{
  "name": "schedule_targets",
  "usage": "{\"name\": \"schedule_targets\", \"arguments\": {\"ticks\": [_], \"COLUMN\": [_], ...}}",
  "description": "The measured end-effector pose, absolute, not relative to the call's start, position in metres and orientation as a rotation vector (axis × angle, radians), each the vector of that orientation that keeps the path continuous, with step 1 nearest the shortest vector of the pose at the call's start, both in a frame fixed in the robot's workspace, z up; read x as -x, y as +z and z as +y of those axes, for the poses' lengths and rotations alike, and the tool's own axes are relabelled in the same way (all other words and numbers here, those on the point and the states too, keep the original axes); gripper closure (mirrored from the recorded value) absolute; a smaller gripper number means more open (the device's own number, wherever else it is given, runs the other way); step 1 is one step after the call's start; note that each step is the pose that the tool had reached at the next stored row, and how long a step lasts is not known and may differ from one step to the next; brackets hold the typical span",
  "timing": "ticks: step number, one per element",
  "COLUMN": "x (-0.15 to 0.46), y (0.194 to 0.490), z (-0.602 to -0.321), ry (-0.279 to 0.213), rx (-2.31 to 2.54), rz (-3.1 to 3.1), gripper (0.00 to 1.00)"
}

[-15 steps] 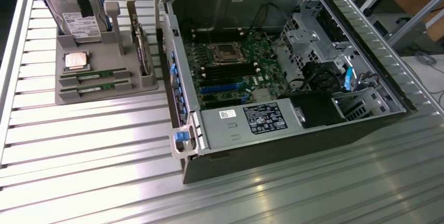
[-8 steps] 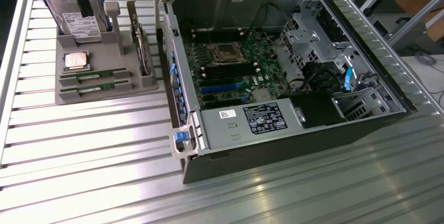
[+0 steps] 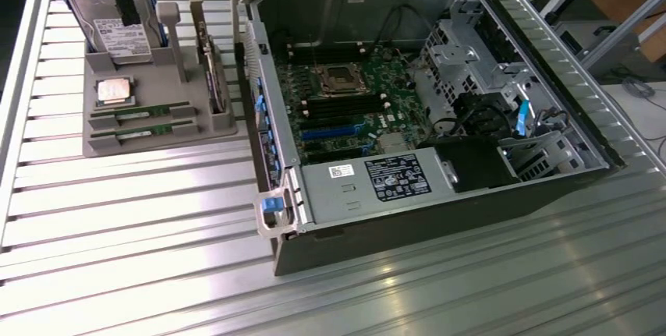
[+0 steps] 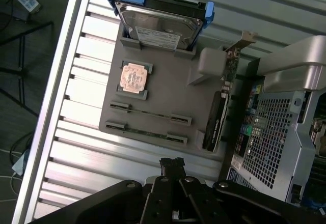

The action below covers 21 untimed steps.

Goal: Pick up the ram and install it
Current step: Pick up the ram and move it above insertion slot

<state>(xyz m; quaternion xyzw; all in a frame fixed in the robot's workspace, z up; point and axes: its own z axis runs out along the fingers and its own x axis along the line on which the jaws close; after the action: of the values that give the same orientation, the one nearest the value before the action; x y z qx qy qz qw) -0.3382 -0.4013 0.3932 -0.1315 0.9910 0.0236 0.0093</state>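
Your gripper (image 4: 171,162) hangs empty, pressed together, by the tray (image 4: 168,89); centre it over one ram (image 4: 146,131), square to its length; mind the CPU (image 4: 133,76).

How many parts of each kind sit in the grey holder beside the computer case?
Long thin green ram sticks: 2
Square silvery CPU chip: 1
Silver hard drive in blue caddy: 1
Black expansion card with metal bracket: 1
Total: 5
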Motion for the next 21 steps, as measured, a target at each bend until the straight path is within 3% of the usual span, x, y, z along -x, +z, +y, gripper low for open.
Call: {"name": "schedule_targets", "arguments": {"ticks": [21], "x": [0.3382], "y": [0.3932], "z": [-0.4013], "ry": [0.075], "rx": [0.509], "rz": [3.082], "gripper": [0.89]}}
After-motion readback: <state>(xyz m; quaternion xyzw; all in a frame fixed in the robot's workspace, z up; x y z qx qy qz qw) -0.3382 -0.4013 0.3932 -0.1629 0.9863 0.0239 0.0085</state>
